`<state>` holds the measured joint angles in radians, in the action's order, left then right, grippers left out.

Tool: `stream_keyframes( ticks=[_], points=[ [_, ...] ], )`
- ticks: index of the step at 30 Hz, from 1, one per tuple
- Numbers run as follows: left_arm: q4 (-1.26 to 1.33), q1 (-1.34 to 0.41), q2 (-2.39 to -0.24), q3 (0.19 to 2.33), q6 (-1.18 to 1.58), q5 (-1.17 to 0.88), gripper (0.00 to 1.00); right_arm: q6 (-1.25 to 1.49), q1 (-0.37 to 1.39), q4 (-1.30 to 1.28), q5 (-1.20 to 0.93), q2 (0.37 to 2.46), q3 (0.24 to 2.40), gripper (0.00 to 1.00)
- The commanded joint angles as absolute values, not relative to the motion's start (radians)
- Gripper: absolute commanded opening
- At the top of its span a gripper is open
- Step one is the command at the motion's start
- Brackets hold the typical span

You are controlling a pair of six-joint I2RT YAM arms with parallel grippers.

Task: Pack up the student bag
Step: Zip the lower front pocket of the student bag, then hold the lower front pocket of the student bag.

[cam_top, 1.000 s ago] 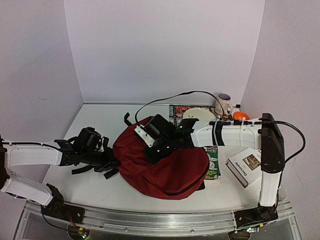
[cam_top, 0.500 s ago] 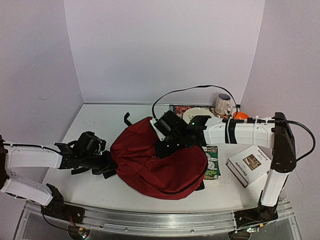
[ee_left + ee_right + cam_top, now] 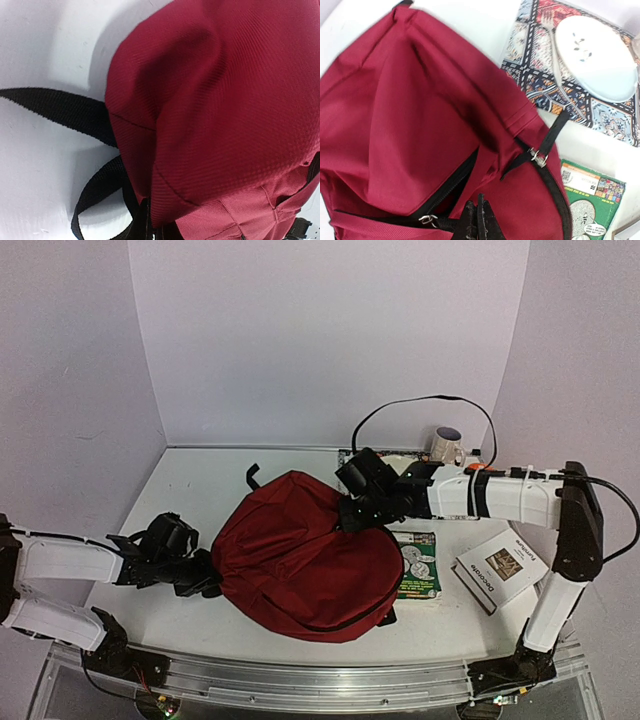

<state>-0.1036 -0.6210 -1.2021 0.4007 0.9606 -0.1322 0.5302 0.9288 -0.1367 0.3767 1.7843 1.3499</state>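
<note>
Left hand [image 3: 207, 583] pinches the student bag [image 3: 300, 560] (right hand [image 3: 476, 216] closed against it).

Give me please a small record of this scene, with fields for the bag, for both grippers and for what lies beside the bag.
bag: dark red fabric backpack, lying on the white table
left gripper: shut on the backpack's left edge
right gripper: shut, at the black zipper; grip unclear
beside bag: green paperback book, against its right side
</note>
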Motion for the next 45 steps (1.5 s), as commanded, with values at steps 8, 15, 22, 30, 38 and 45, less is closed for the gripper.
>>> stream_keyframes(
  ticks=[8, 15, 22, 30, 38, 45],
  points=[
    [-0.197, -0.546, -1.091, 0.389, 0.909, -0.06, 0.1, 0.483, 0.858, -0.102, 0.386, 1.745, 1.395, 0.0],
    [-0.199, -0.553, -0.978, 0.486, 0.81, -0.105, 0.53, 0.458, 0.885, -0.046, 0.266, 1.788, 1.406, 0.0],
    [-0.199, -0.632, -0.973, 0.664, 0.654, -0.12, 0.82, 0.456, 0.898, -0.034, 0.223, 1.809, 1.427, 0.0],
    [-0.186, -0.788, -1.174, 0.859, 0.482, -0.094, 0.87, 0.45, 0.9, -0.026, 0.206, 1.805, 1.432, 0.0],
    [-0.162, -0.933, -1.391, 0.984, 0.371, -0.009, 0.87, 0.456, 0.9, -0.011, 0.202, 1.795, 1.417, 0.0],
    [-0.157, -0.968, -1.542, 1.043, 0.333, 0.062, 0.83, 0.452, 0.9, -0.008, 0.205, 1.779, 1.409, 0.0]
  ],
)
